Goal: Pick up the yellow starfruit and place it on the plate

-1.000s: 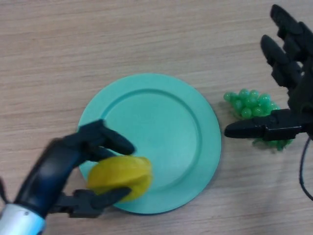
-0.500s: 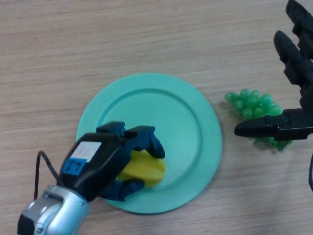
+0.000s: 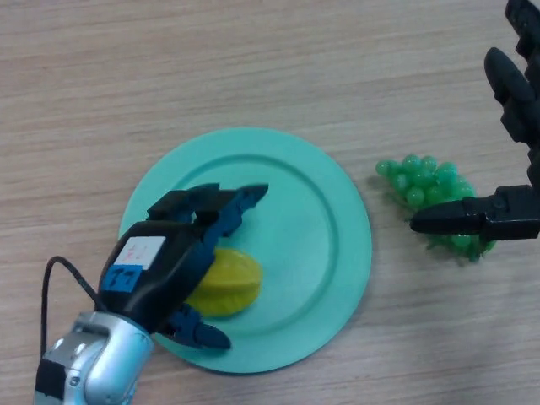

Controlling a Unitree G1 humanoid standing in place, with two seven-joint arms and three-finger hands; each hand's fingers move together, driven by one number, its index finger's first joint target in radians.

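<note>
Left hand (image 3: 164, 266), black w/ a white and a blue sticker on its back, lies over the lower-left part of the teal plate (image 3: 312, 211), palm down; arm enters from the view's lower-left corner. Fingers (image 3: 228, 202) extended toward plate centre, relaxed, not wrapped round anything; thumb (image 3: 202, 333) splayed out near the plate's lower rim. Hand released: nothing clasped.

Yellow starfruit (image 3: 229, 283) rests on the plate's flat inner area, lower-left of centre, partly covered by the palm from above-left; its right side and lower edge show. Whether palm and fruit touch cannot be told.

Plate sits flat on the wooden table (image 3: 253, 59), approx. mid-view.

Right hand (image 3: 502, 215) at the view's right edge, well apart from the plate; fingers straight, thumb pointing left, holding nothing. It overlaps, in view, a bunch of green grapes (image 3: 422, 181) lying on the table just right of the plate's rim, not touching the plate; contact btw. hand and grapes unclear.
</note>
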